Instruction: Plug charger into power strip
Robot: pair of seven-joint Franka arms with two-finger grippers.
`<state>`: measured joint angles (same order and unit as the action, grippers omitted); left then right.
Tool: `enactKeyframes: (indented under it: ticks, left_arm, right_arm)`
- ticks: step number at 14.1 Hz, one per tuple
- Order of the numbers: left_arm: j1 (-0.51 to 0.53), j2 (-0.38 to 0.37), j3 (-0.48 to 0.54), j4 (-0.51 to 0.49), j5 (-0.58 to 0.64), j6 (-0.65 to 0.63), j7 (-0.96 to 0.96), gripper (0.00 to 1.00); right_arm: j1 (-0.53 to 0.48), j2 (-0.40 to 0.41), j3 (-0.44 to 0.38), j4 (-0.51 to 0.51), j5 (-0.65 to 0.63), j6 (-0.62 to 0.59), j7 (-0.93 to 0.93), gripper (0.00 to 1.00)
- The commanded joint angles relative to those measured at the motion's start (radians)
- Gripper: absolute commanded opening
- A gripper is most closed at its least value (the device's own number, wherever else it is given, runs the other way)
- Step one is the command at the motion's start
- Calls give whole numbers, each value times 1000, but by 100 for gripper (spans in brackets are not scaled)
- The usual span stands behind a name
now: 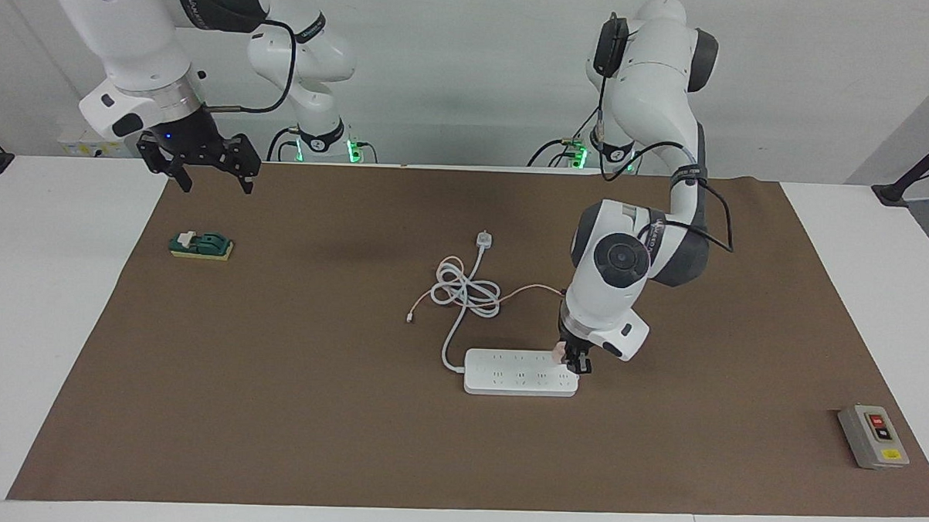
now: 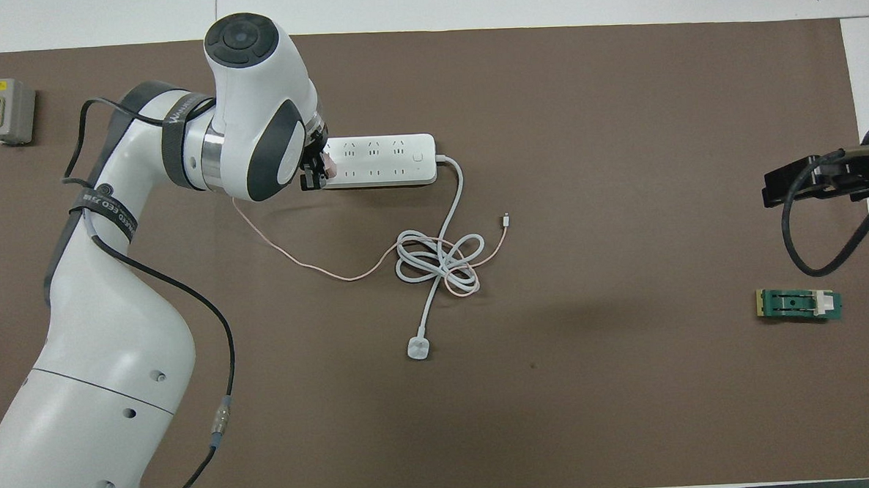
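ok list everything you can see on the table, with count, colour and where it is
power strip: 1, white, on the brown mat mid-table, farther from the robots than its coiled cord
power strip's cord and plug: 1, white, coiled on the mat, plug end nearest the robots
charger: 1, pale pink, at the power strip's end toward the left arm, in the left pincer
charger's cable: 1, thin pink, trailing over the mat through the white coil
button box: 1, grey with a red switch and a yellow label, at the left arm's end
green switch block: 1, green on a yellowish base, at the right arm's end
mat: 1, brown, covering the white table
left pincer: shut on the charger, over the strip's end
right pincer: open, waiting raised over the mat's edge
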<state>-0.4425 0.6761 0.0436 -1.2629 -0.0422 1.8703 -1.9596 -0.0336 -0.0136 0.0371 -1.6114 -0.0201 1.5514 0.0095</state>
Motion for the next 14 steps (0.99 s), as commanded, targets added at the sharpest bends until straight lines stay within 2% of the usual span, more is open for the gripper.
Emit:
enactKeyframes:
  ticks: [1, 14]
  left_arm:
    - [-15, 71, 9, 5, 21, 30, 5, 0]
    - [-7, 74, 9, 2, 25, 23, 13, 0]
  right_arm:
    - [-6, -22, 4, -22, -4, -2, -28, 100]
    - [-5, -22, 6, -22, -4, -2, -28, 100]
